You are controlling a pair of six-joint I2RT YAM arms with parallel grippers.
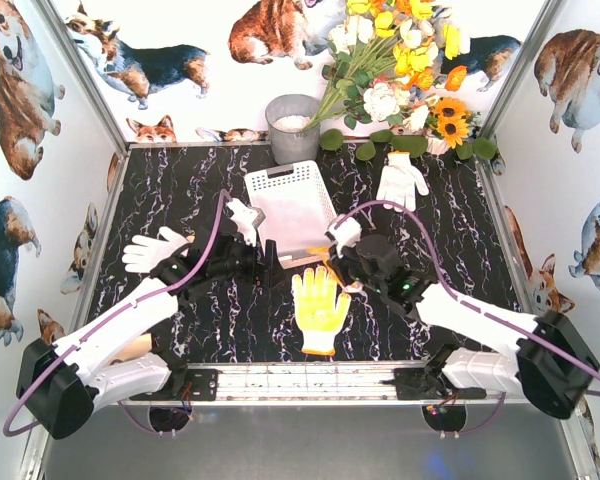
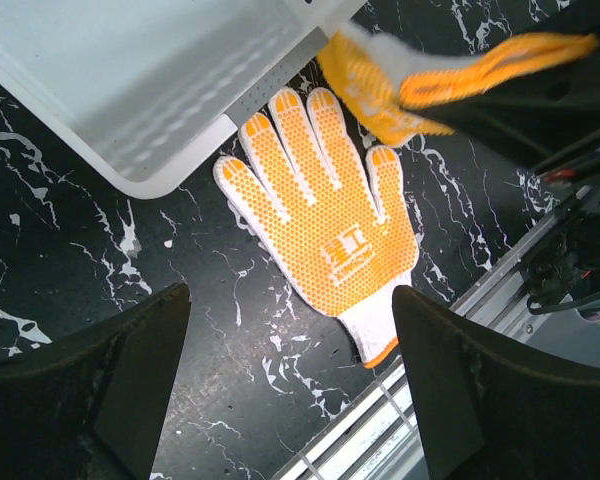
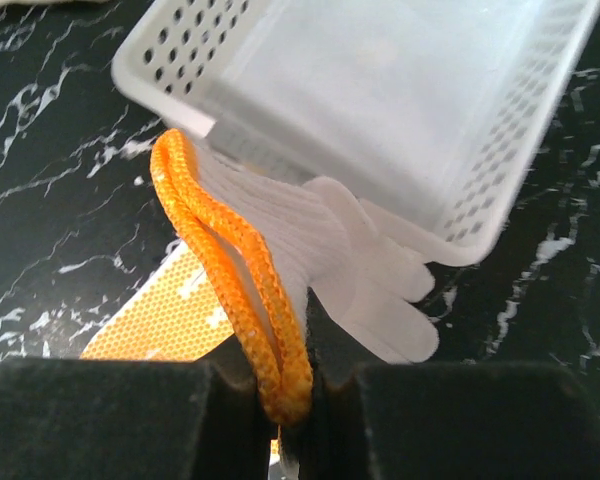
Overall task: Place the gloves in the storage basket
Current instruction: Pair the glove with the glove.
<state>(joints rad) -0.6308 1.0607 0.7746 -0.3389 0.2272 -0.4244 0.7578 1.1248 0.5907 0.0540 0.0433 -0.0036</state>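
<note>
The white storage basket lies mid-table, and shows in the left wrist view and the right wrist view. My right gripper is shut on the orange cuff of a white glove, which hangs at the basket's near edge. A yellow-palmed glove lies flat, palm up, in front of the basket. My left gripper is open and empty above the table beside it. A white glove lies at the left and another at the back right.
A round grey bucket stands behind the basket, next to a bunch of flowers at the back right. Walls close in the table on three sides. A metal rail runs along the near edge.
</note>
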